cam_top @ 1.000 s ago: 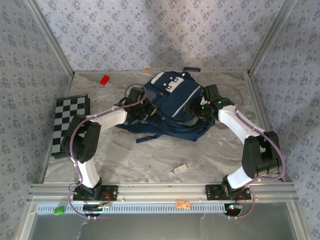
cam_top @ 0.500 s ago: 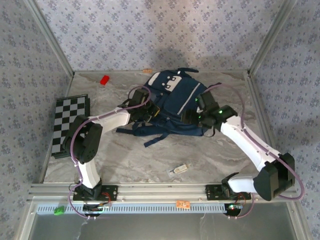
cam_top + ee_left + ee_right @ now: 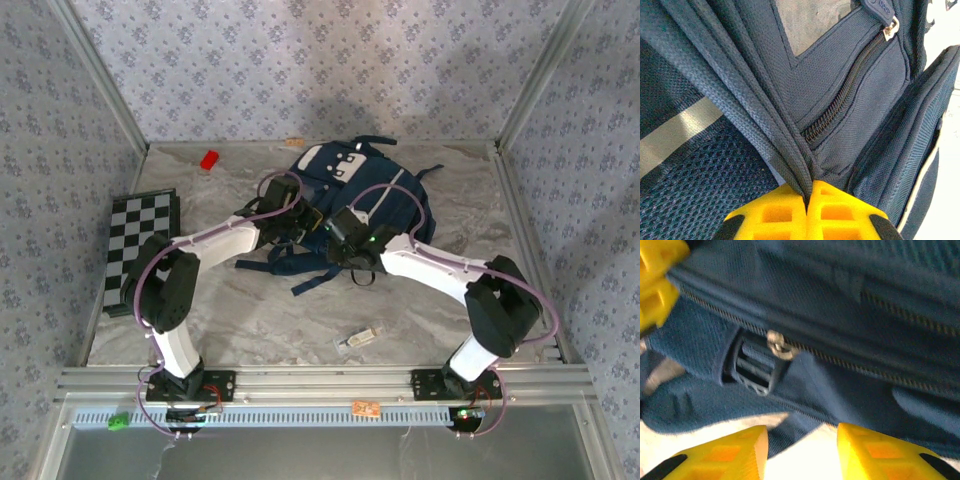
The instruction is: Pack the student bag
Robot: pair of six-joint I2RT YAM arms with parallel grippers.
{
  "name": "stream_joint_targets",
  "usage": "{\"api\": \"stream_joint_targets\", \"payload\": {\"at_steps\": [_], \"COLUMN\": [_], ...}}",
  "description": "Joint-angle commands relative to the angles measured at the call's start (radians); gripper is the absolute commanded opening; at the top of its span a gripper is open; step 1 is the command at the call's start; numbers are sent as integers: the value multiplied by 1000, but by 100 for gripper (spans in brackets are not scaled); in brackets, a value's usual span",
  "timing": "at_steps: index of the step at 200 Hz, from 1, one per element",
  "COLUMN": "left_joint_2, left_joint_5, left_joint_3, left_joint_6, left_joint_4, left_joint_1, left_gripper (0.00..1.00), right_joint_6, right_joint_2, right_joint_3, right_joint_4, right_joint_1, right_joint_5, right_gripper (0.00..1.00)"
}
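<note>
The navy student bag (image 3: 385, 205) lies at the far middle of the marbled table (image 3: 260, 320), its straps trailing toward the arms. The left arm reaches in from the bag's left, and the left gripper (image 3: 807, 196) is pressed together on a dark strap (image 3: 755, 115). The right arm bends low across the bag's near edge. The right gripper (image 3: 800, 442) is spread before a zipper pull (image 3: 777, 347) and buckle (image 3: 752, 371). A checkerboard (image 3: 140, 245) lies at the left and a red block (image 3: 209, 159) far left. Flowered wallpaper lines the walls.
</note>
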State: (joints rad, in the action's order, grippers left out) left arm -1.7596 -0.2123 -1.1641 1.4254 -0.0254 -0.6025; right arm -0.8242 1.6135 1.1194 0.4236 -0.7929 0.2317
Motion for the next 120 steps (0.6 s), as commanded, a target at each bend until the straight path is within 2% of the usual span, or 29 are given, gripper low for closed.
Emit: {"api": "stream_joint_targets", "payload": {"at_steps": [1, 23, 36, 45, 61, 72, 120], "left_joint_2": [73, 84, 92, 97, 108, 115, 147], "left_joint_5": [-56, -66, -67, -68, -60, -54, -38], "left_joint_3": [-32, -27, -22, -15, -8, -6, 0], "left_joint_6": [8, 12, 15, 18, 19, 16, -12], "left_joint_4": [44, 54, 54, 61, 67, 65, 33], "left_joint_1": [-23, -24, -26, -26, -26, -24, 1], "left_gripper": [0, 0, 0, 0, 0, 0, 0], "right_joint_6": [-89, -136, -172, -186, -244, -290, -281], "right_joint_2": [33, 62, 62, 63, 85, 102, 85], "right_joint_3": [47, 96, 112, 111, 138, 173, 217], "right_joint_4": [-92, -63, -45, -63, -22, 51, 232], "right_joint_1": [-2, -3, -6, -5, 4, 6, -14], "right_joint_5": [130, 212, 269, 290, 320, 357, 407], "right_gripper": [41, 44, 55, 57, 56, 52, 41]}}
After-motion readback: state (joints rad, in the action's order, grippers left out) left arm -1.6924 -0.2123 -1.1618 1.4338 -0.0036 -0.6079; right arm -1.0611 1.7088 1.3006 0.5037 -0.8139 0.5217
